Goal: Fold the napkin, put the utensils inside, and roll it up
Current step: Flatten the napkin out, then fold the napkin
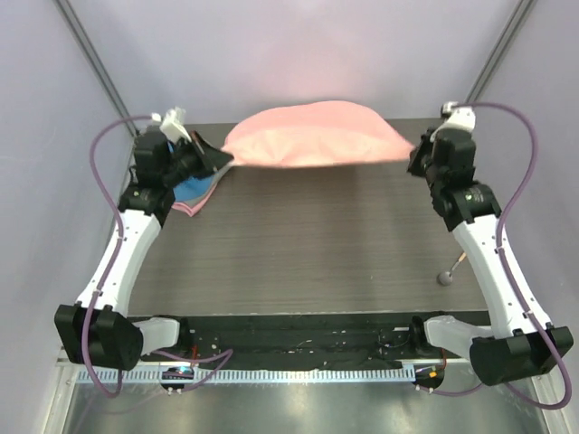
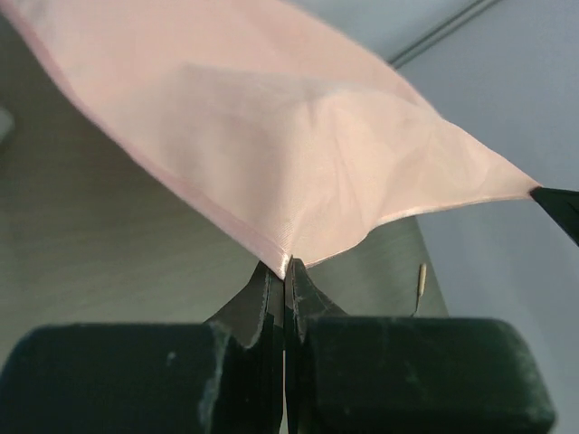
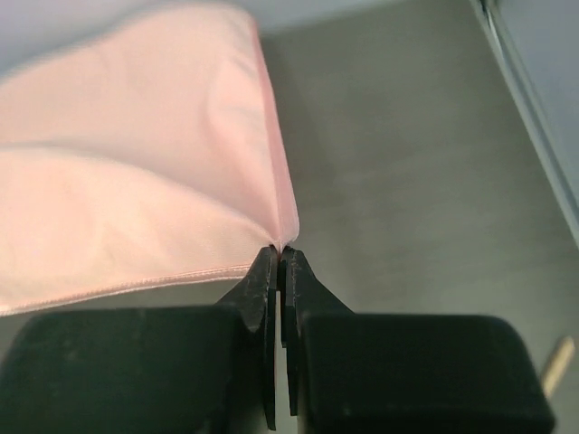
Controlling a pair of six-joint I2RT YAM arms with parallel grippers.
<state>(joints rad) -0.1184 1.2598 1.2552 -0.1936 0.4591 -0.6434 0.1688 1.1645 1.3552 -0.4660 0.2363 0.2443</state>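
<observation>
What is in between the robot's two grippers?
The napkin hangs stretched between the left gripper and right gripper, each pinching a corner, seen in the top view.

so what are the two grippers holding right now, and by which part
Both hold the napkin. The left gripper pinches one corner and the right gripper pinches another, with the cloth stretched between them.

I run a left arm [image 1: 127, 249] and right arm [image 1: 493, 262]: white links, black joint housings, purple cables [image 1: 91, 163] looping at 9 and 3 o'clock. On the left end effector [image 2: 285, 271] and right end effector [image 3: 280, 258]: matte black tapered fingers [image 2: 258, 307].
</observation>
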